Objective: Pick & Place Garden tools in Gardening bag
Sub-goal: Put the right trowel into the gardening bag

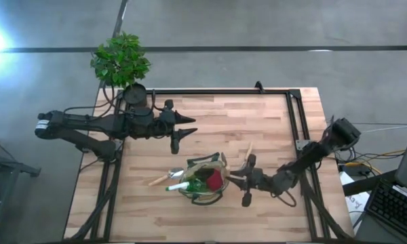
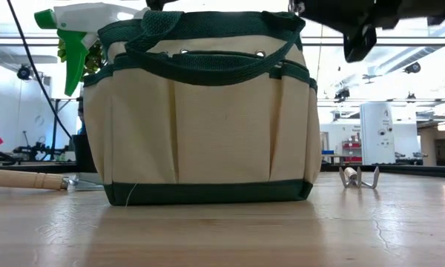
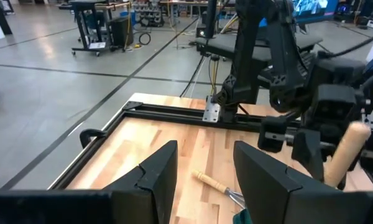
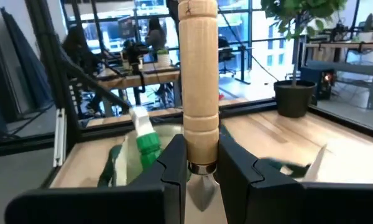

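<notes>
Just beside the gardening bag (image 1: 203, 181), right tool (image 1: 244, 179) grips a wooden-handled trowel (image 4: 199, 93).

tan bag (image 2: 200, 126) — green trim; pale wooden handle (image 4: 199, 81)

Glare is seen at the high view's left edge; the bag (image 2: 196, 111) is backlit by bright ceiling lights.

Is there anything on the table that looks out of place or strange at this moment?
Nothing looks damaged or spilled. The gardening bag stands upright, with a green-and-white sprayer sticking out of its top at a slant. Two wooden-handled tools lie on the table beside the bag. The right tool grips another wooden handle next to the bag.
</notes>
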Controlling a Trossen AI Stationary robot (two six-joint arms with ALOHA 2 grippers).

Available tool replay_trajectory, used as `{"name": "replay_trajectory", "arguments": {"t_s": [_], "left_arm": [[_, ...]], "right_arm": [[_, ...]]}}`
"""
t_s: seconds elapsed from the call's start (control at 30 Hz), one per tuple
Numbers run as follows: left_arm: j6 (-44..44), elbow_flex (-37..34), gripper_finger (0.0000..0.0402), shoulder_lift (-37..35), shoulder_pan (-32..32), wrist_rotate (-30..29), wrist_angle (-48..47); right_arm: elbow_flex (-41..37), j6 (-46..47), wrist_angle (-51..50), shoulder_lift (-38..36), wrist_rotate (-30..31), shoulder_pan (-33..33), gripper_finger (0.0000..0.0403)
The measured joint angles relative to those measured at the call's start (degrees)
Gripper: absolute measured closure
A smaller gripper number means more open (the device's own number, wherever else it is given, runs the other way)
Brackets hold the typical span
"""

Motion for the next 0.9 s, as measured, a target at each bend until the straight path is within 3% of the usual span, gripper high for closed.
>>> {"name": "replay_trajectory", "arguments": {"t_s": [0.33,0.9], "left_arm": [[-0.2,0.0,0.0241,0.0,0.0,0.1,0.0],[-0.2,0.0,0.0241,0.0,0.0,0.1,0.0]], "right_arm": [[0.0,3.6,-0.1,4.4,1.8,-0.2,0.0356],[-3.4,16.9,-7.3,4.7,-0.3,0.0,0.0356]]}}
